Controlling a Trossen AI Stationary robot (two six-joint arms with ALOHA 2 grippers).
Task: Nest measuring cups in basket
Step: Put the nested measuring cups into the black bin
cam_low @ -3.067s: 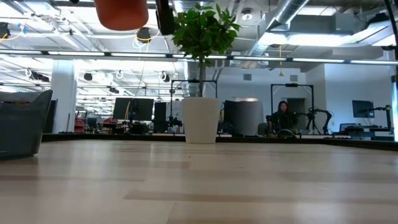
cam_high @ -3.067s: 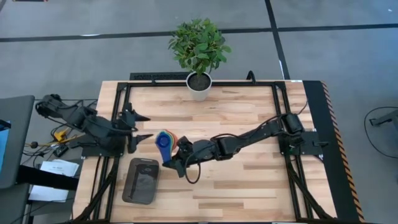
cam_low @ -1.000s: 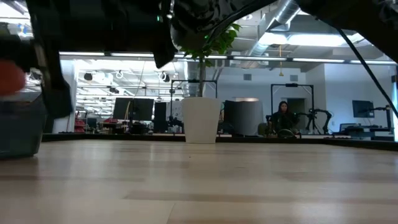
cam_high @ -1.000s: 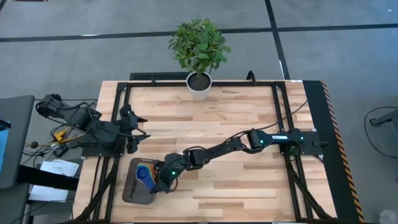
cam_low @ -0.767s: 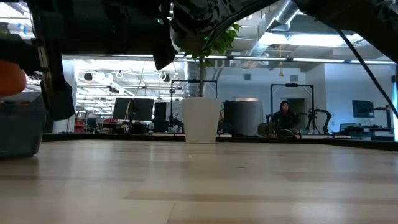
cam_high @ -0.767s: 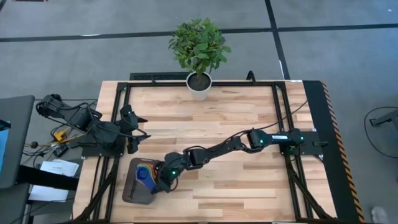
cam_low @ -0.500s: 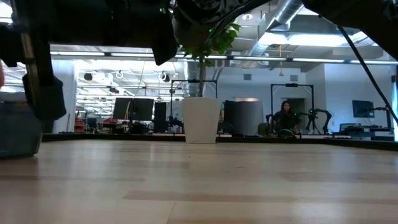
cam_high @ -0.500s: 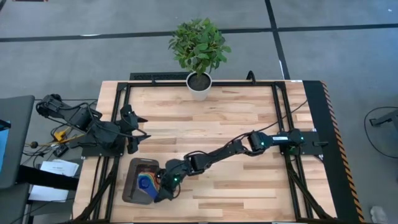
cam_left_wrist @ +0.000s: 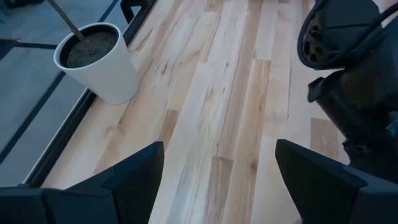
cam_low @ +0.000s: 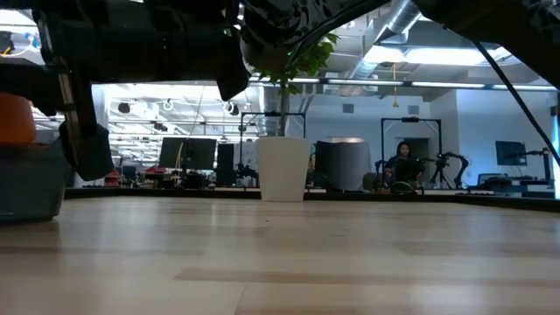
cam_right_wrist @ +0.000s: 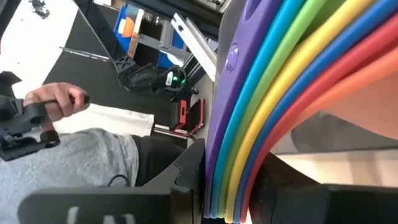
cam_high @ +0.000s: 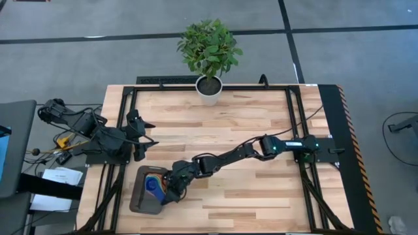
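Measuring cups [cam_high: 154, 186]: nested rainbow stack

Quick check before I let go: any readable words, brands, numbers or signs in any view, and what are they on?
None can be read.
The purple cup handle, top of the measuring cups stack held in the right claw over the basket: a small embossed round mark, too blurred to read.
The blue box beyond the table: no legible print.
The left claw waits, open.

Rainbow-striped measuring cups [cam_right_wrist: 292, 81], dark grey basket [cam_high: 138, 199], white plant pot [cam_high: 209, 91], pale wooden table [cam_high: 261, 196].
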